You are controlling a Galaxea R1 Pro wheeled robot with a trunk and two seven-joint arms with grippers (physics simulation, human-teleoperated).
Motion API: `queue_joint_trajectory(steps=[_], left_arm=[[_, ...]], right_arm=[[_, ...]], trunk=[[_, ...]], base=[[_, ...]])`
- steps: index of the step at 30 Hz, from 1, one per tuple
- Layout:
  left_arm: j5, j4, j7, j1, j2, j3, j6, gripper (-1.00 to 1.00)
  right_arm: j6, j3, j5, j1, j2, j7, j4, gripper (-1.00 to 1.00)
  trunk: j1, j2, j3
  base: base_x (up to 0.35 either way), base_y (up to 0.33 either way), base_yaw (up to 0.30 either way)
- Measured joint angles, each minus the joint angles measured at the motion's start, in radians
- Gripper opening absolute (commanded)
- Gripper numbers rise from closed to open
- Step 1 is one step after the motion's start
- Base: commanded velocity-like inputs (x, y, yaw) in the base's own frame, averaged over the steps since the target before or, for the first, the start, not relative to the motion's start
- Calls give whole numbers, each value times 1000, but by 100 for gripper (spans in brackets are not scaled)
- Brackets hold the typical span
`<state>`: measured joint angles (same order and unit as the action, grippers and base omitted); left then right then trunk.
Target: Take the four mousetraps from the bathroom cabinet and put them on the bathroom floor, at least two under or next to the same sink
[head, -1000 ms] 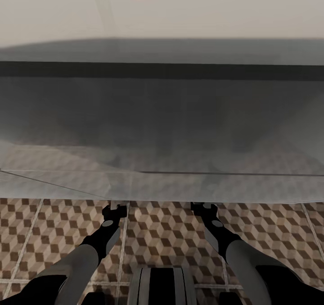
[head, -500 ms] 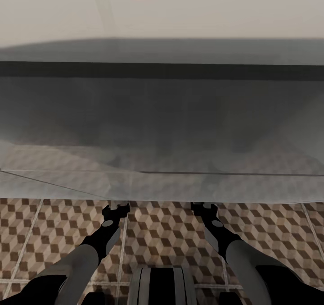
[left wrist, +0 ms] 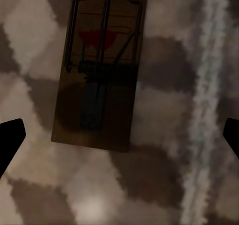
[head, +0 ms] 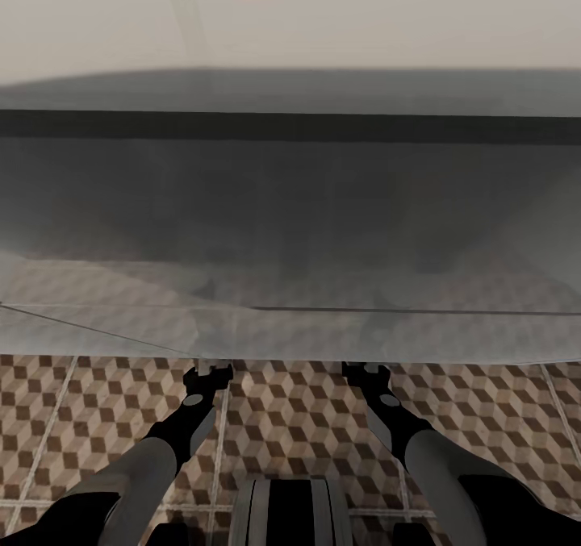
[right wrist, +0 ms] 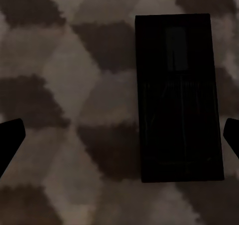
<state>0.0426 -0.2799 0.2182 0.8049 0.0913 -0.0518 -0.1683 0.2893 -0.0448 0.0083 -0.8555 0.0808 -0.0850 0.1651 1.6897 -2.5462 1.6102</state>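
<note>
One mousetrap (left wrist: 102, 65) lies flat on the bathroom floor (left wrist: 164, 175), brown with a wire bar and a red patch. My left gripper (left wrist: 119, 140) hangs open above it, and only its dark fingertips (left wrist: 10, 140) show at the edges. A second, darker mousetrap (right wrist: 179, 98) lies on the tiles under my open right gripper (right wrist: 119, 140), apart from both fingers. In the head view both arms reach down to the front edge of the white sink (head: 290, 38), with the left gripper (head: 206, 373) and right gripper (head: 365, 371) partly hidden beneath it. The cabinet is out of view.
The sink block spans the whole width ahead, its glossy front mirroring the cube-patterned floor (head: 298, 417). A pale grout line (left wrist: 201, 110) runs beside the left mousetrap. My trunk (head: 290, 510) sits low between the arms.
</note>
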Motion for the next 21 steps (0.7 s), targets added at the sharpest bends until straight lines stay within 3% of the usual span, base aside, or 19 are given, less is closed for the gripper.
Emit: queue_joint_trajectory(steps=[21], left_arm=[[10,1,0,0,0,2,-8,100]], right_arm=[[0,0,0,0,0,0,0,100]], trunk=[[0,0,0]], base=[[0,0,0]])
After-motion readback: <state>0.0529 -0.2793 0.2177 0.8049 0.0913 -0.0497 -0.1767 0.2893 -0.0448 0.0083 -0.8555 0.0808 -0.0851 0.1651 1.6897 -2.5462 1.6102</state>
